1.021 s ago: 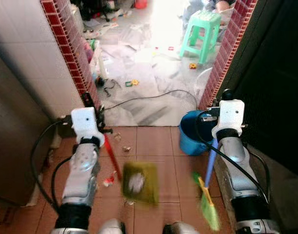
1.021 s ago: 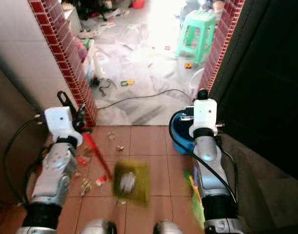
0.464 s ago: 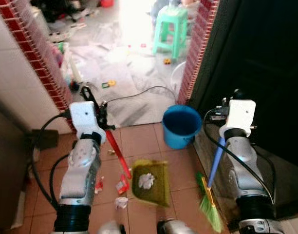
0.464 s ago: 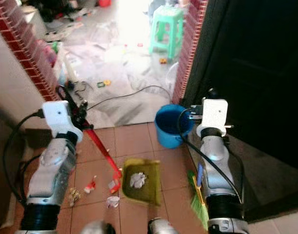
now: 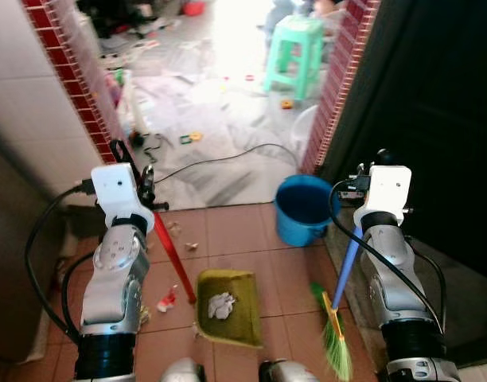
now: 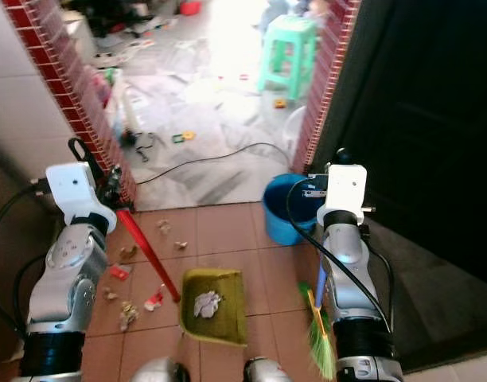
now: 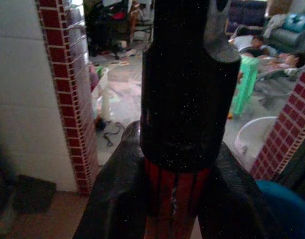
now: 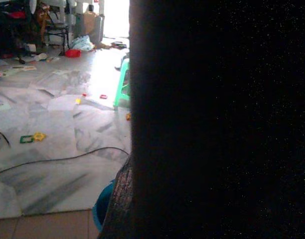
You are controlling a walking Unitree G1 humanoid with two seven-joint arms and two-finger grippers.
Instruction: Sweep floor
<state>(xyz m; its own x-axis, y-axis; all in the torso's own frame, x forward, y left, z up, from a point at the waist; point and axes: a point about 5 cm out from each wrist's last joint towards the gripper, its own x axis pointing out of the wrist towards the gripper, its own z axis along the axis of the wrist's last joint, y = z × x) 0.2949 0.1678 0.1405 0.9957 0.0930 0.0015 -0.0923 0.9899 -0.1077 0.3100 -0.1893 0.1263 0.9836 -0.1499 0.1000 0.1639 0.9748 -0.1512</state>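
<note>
My left gripper (image 5: 146, 185) is shut on the red handle (image 5: 171, 259) of a yellow-green dustpan (image 5: 242, 318). The dustpan rests on the terracotta tiles just ahead of me, with a white paper wad (image 5: 221, 304) inside. In the left wrist view the black fingers (image 7: 115, 199) clamp the red handle (image 7: 175, 204). My right gripper (image 5: 356, 189) is shut on the blue handle (image 5: 348, 264) of a broom, whose green bristles (image 5: 334, 348) touch the floor at the right. Scraps of litter (image 6: 126, 313) lie left of the dustpan, with more near the threshold (image 5: 175, 228).
A blue bucket (image 5: 303, 208) stands at the doorway by the right brick pillar (image 5: 339, 87). A black cable (image 5: 227, 159) crosses the marble floor beyond, where a green stool (image 5: 295, 48) and small toys sit. A tiled wall (image 5: 37, 103) is on the left and a dark panel (image 5: 434, 103) on the right.
The whole picture swung left and then back right, so the camera turned. Both grippers kept their hold. The dustpan, blurred a second ago, now lies still with the paper wad in it.
</note>
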